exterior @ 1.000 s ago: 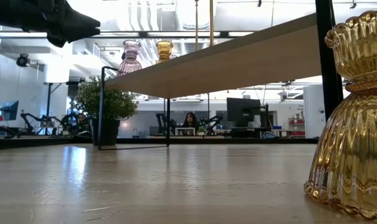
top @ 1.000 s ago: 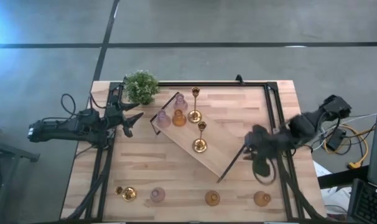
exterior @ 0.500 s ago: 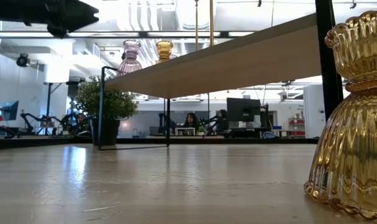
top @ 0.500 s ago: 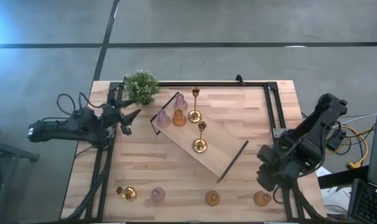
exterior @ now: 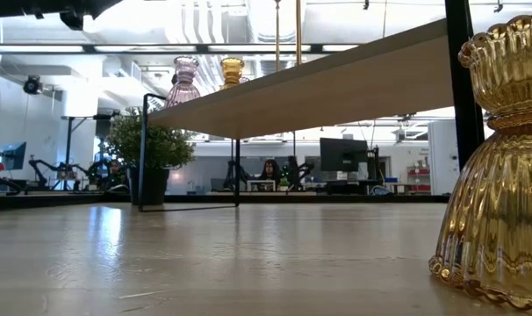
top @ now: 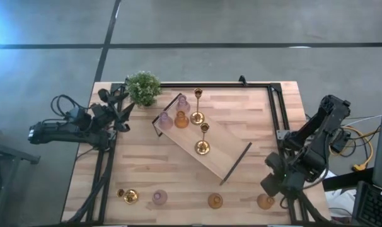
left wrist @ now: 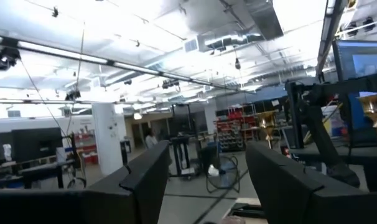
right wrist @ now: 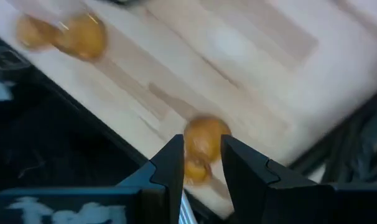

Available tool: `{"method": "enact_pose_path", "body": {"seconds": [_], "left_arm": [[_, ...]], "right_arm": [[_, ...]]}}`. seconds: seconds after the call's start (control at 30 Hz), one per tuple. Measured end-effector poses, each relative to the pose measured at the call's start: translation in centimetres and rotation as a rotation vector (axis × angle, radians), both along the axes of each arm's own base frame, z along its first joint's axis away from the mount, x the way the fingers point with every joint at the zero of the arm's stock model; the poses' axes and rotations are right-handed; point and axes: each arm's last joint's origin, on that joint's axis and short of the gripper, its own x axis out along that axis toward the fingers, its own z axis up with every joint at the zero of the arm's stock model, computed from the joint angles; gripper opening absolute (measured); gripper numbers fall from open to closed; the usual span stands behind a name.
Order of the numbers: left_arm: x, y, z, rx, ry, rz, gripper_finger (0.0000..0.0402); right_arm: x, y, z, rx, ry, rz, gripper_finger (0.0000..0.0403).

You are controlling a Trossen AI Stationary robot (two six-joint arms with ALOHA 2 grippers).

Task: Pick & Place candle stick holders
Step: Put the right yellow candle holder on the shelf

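Note:
Several candle stick holders stand on the light-wood tray [top: 225, 157] at mid-table: two gold stemmed ones [top: 202, 148], pink glass [top: 166, 120] and amber glass [top: 181, 120]. More stand along the table's near edge: a gold one [top: 129, 196], a pink one [top: 159, 198] and two amber ones [top: 215, 201]. My right gripper [top: 271, 186] hangs open, pointing down, just above the rightmost amber holder [right wrist: 204, 149], which shows beyond its fingers. My left gripper [top: 123, 112] is open at the table's left edge by the plant, raised and pointing up into the room [left wrist: 204, 180].
A green potted plant [top: 142, 87] stands at the far left corner beside my left gripper. A black frame [top: 270, 113] runs along the table's far and right sides. The tray stands on black legs [exterior: 145, 149], lying slantwise across the middle; bare wood lies between it and the near row.
My right gripper has swung from beside the tray's right end toward the table's near right corner, sinking and rolling about its own line, and now hangs over the rightmost amber holder. My left gripper has tipped upward and risen a little at the left edge.

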Motion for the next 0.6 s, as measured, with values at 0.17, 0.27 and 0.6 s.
{"method": "enact_pose_path", "body": {"seconds": [0.17, 0.27, 0.6], "left_arm": [[0.0, 0.0, 0.1, 0.031, 0.010, 0.014, 0.0218], [0.1, 0.0, 0.0, 0.034, 0.017, 0.015, 0.0218], [0.5, 0.1, -1.1, -0.176, 0.083, -0.030, 0.0218]], "right_arm": [[-0.6, 1.9, -2.2, -0.012, 0.110, -0.048, 0.0100], [-0.4, 3.3, -3.0, 0.006, 0.120, -0.076, 0.0100], [0.4, 7.0, -3.9, 0.025, 0.221, -0.049, 0.0100]]}}
